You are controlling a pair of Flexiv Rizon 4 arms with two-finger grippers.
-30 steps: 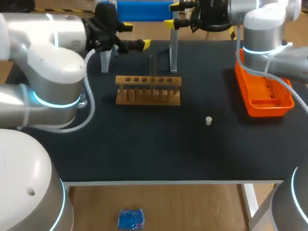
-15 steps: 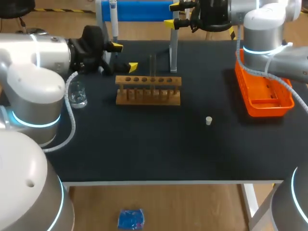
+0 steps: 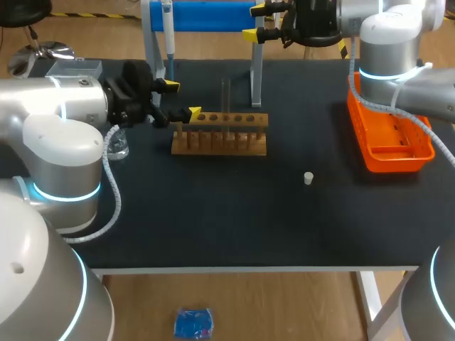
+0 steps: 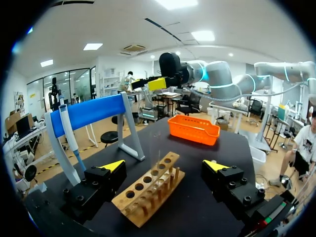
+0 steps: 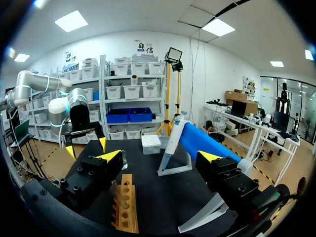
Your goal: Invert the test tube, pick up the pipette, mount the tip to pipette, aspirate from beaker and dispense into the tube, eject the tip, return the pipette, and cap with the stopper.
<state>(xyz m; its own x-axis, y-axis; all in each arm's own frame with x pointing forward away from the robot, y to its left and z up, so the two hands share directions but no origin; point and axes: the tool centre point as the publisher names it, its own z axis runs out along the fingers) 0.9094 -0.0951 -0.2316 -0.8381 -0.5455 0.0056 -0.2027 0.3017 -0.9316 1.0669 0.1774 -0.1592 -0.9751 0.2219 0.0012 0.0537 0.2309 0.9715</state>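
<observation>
**A:** Where is our left gripper (image 3: 181, 100)?

**B:** It lies level over the table (image 3: 213, 227) and points right, with its fingers spread wide and closed on nothing. We see its nearer yellow tip right at the left end of the wooden rack (image 3: 219, 133). We cannot tell whether the tip touches the rack.

**A:** And from the wrist?

**B:** There our left gripper (image 4: 163, 165) has the wooden rack (image 4: 148, 190) lying between its open fingers and running ahead of them.

**A:** Where is the test tube?

**B:** The test tube (image 3: 225, 94) stands upright in a hole about midway along the rack. It is to the right of the fingertips and apart from them.

**A:** What lies further out?

**B:** The beaker (image 3: 118, 147) sits left of the rack, partly hidden behind our left arm. The pipette (image 3: 167, 32) hangs on the blue stand (image 3: 206, 14) at the far edge, beyond the gripper. In the wrist view the pipette (image 4: 69, 133) is out beside one finger.

**A:** And the stopper?

**B:** The stopper (image 3: 308, 178) rests on the table, nearer and to the right of the rack. It is between the rack and the orange basket (image 3: 394, 160) and well apart from both grippers.

**A:** And our right gripper (image 3: 256, 21)?

**B:** It is open too, up at the far edge by the stand's right leg. From its wrist, our right gripper (image 5: 159, 156) has the pipette (image 5: 170, 143) and the stand ahead of its spread fingers.
</observation>
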